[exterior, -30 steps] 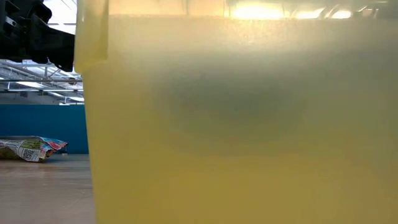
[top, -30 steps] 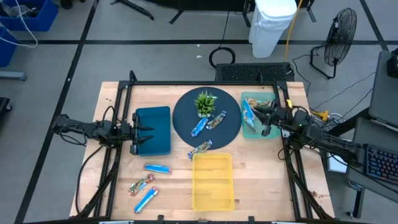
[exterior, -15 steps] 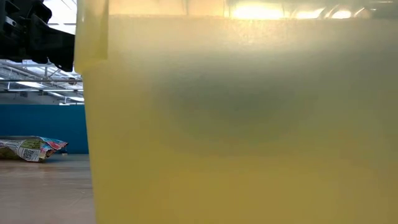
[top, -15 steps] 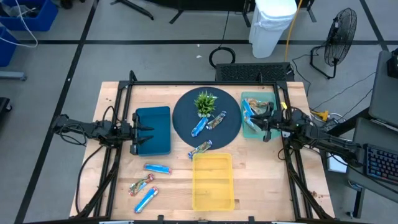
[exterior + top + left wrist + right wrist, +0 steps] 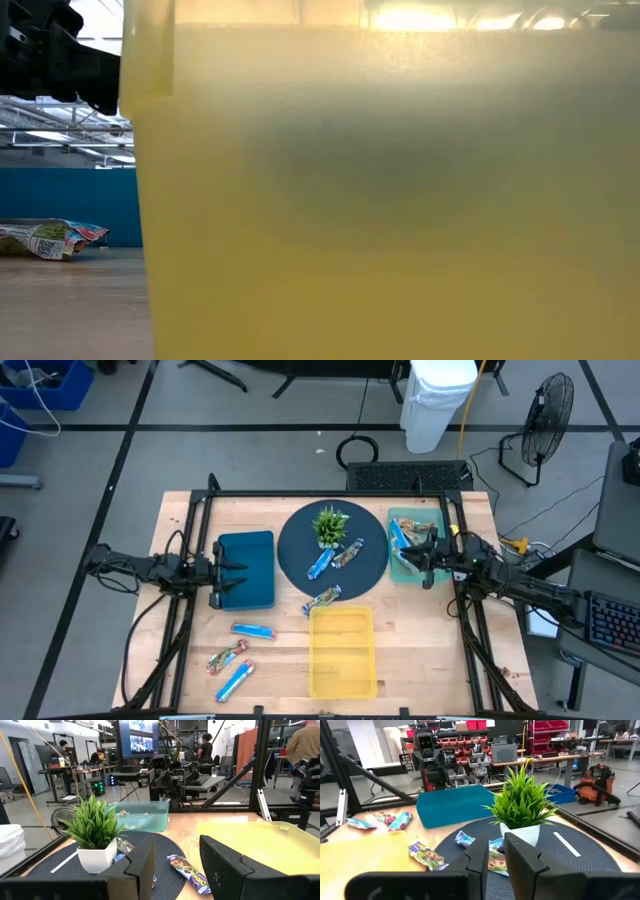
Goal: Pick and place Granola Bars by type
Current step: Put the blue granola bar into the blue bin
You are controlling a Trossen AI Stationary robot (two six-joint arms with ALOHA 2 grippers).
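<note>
Granola bars lie in three places. On the round dark mat (image 5: 298, 540) are a blue bar (image 5: 320, 563) and a mixed-colour bar (image 5: 347, 555), with another bar (image 5: 322, 598) at the mat's near rim. On the wood at the near left lie two blue bars (image 5: 253, 630) (image 5: 235, 680) and a mixed bar (image 5: 228, 657). Several more bars (image 5: 400, 538) lie in the teal tray (image 5: 404, 571). My left gripper (image 5: 218, 572) (image 5: 177, 855) stands open and level over the blue bin (image 5: 250, 565). My right gripper (image 5: 425, 557) (image 5: 496, 851) hangs level over the teal tray, a narrow gap between its fingers, with nothing in it.
A yellow bin (image 5: 343, 655) stands at the near middle and fills most of the low view. A small green plant (image 5: 330, 523) in a white pot stands on the mat's far side. A black frame (image 5: 300, 493) runs along the table's sides and far edge.
My right gripper has turned a little above the teal tray and now points straighter toward the table's left edge. The bars and my left gripper have kept still.
</note>
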